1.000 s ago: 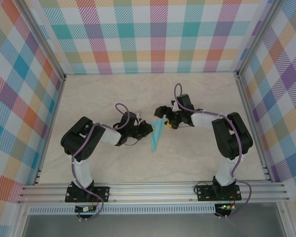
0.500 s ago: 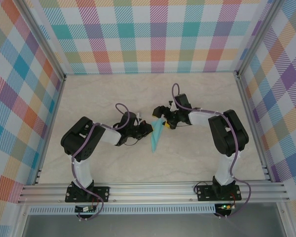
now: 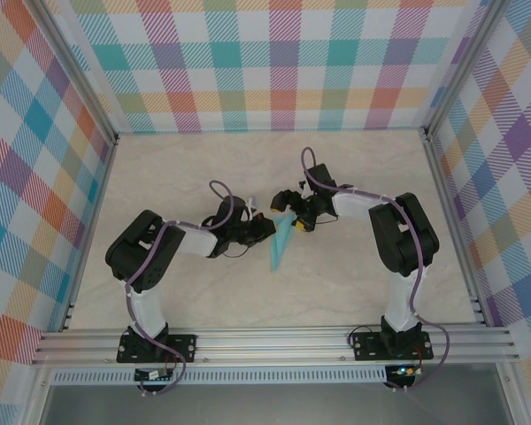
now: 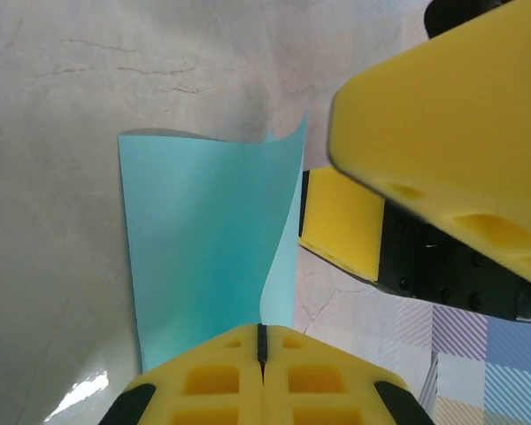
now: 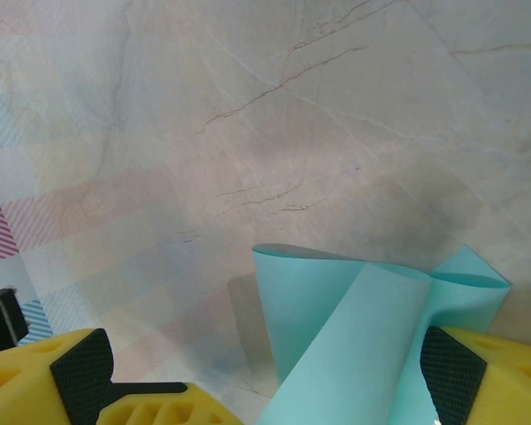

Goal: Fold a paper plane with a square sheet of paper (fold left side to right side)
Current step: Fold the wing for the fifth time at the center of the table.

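Note:
The square sheet of paper now lies as a slim, pointed turquoise paper plane (image 3: 280, 241) in the middle of the table, its point toward the near edge. My left gripper (image 3: 265, 229) comes in from the left and is shut, its tips (image 4: 261, 338) against the paper's edge (image 4: 199, 239). A lighter flap (image 4: 283, 257) curls up and its edge runs down to the seam between the fingers. My right gripper (image 3: 292, 212) is at the plane's wide far end, open. Its yellow fingers (image 5: 80, 385) stand on either side of the raised turquoise flaps (image 5: 354, 336).
Plaid walls (image 3: 274, 62) enclose the marble-look table (image 3: 186, 168) on three sides, with aluminium rails (image 3: 274, 341) along the near edge. In the left wrist view the right gripper's yellow fingers (image 4: 451, 133) hang close to the right of the paper.
The right arm's elbow has swung left and its gripper has edged further over the plane's wide end. The left gripper stays shut at the paper. The plane has barely moved.

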You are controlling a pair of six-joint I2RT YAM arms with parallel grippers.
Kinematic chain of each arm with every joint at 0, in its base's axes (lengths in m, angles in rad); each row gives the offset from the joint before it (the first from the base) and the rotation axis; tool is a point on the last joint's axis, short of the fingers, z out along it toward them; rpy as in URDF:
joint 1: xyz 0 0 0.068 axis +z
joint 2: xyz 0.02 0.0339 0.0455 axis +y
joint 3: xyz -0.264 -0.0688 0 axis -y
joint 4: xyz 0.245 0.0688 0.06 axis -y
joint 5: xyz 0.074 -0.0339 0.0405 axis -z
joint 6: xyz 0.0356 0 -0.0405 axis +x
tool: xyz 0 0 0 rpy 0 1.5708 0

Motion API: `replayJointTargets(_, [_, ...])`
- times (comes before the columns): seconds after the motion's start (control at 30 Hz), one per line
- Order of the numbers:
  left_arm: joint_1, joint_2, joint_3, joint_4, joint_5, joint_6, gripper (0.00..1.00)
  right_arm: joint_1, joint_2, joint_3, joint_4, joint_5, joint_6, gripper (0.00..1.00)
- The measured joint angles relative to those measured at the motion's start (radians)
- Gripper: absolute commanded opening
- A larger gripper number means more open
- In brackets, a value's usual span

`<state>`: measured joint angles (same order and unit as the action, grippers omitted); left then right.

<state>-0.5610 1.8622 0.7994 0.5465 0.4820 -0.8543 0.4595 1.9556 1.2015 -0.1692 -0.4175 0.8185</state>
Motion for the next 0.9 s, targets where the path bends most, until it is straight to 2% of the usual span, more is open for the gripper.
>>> replayJointTargets(0.9, [0.008, 0.035, 0.040, -0.070, 0.007, 0.056, 0.00, 0.007, 0.008, 0.028, -0.054, 0.018, -0.023, 0.93])
